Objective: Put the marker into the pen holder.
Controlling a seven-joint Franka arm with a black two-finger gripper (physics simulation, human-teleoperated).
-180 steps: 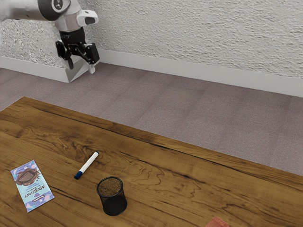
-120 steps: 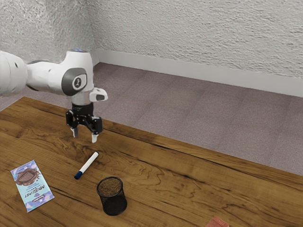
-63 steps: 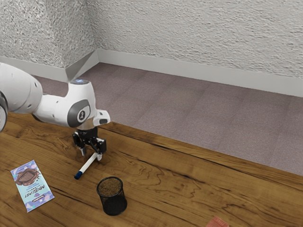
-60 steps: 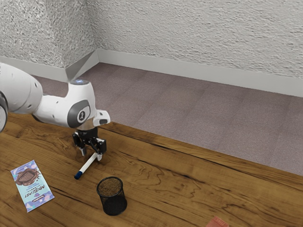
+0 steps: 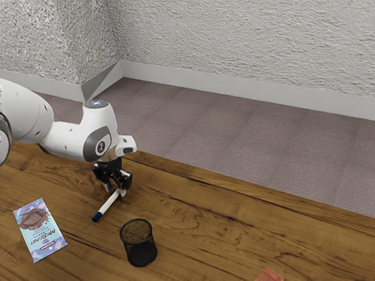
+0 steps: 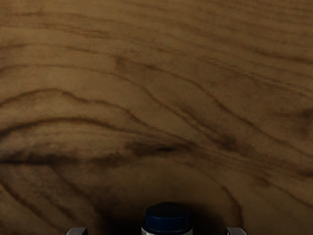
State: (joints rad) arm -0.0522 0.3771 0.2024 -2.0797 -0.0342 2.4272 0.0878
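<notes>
"What could spoil this?"

"An off-centre grip, I'd say. The black two-finger gripper (image 5: 115, 191) is spread around the white part of the slim white marker with a blue end (image 5: 109, 204), well away from that blue end. Pinched there, the marker could swivel or droop on the way up."

"Where does it lie?"

"Flat on the brown wooden table (image 5: 205, 219), between the far edge and the round black mesh pen holder (image 5: 139, 247). It must be stood upright to go in; carried too low or slanted, it could catch the rim and tip the holder."

"What does each view give you?"

"The wrist view has the blue end (image 6: 167, 218) between the fingertips, a gap on each side, so nothing is pinched. The exterior view gives the marker's whole slant, the pen holder's open top and the flat pale blue-and-purple packet (image 5: 40, 230) nearer the table's left edge."
</notes>
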